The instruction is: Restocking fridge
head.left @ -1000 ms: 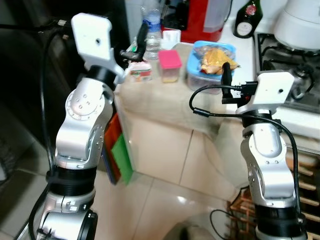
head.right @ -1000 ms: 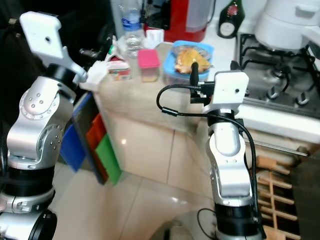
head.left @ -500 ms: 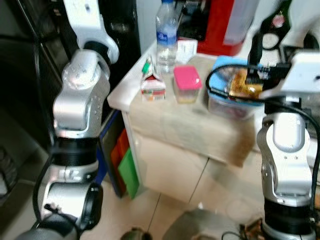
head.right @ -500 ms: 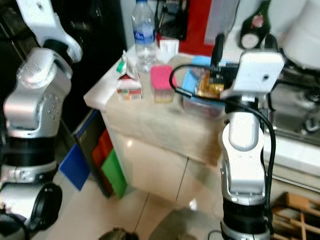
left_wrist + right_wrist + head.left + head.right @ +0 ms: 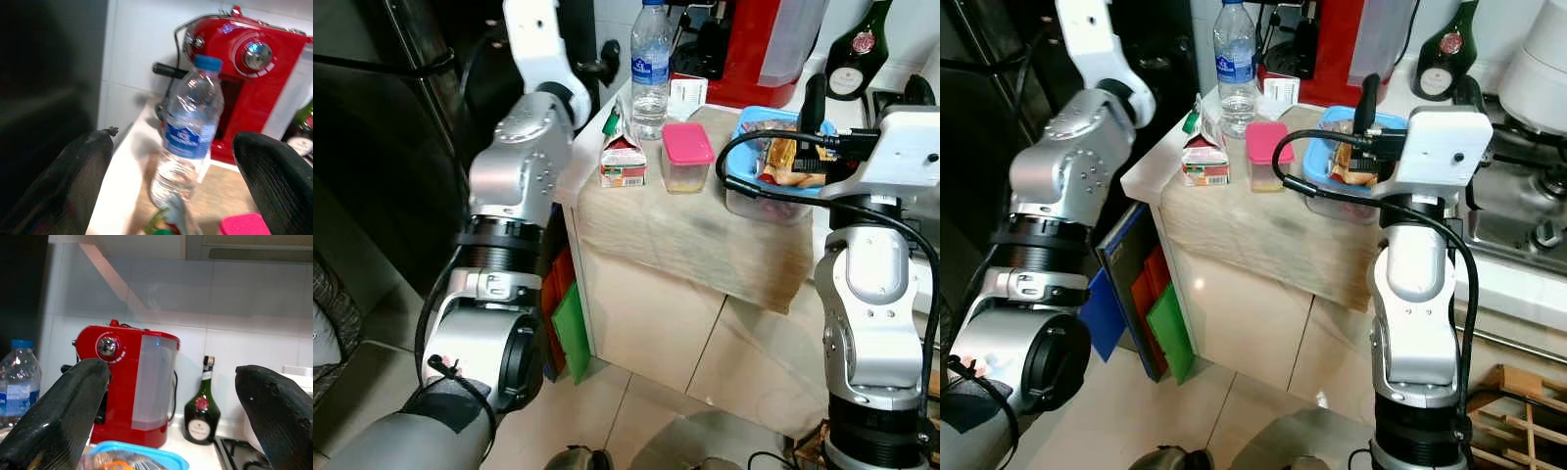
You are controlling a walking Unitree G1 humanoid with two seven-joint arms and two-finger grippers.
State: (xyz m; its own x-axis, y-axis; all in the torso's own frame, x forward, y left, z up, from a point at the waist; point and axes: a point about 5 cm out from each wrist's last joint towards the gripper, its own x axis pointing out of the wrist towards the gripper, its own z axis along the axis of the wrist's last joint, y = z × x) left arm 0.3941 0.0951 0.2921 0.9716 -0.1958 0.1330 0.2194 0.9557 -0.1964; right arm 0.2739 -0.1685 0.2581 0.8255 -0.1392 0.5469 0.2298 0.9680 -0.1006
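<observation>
Facing the counter (image 5: 705, 235), we count one water bottle (image 5: 649, 69), one milk carton (image 5: 623, 157), one pink-lidded tub (image 5: 686, 157), one blue container (image 5: 773, 181); left gripper (image 5: 171, 181) and right gripper (image 5: 171, 416) both gape wide.

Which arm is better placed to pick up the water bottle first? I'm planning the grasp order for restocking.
Probably the left. The left gripper is open and its wrist view looks straight at the water bottle, framed between its fingers. The right gripper is raised over the blue food container, farther from the bottle.
</observation>
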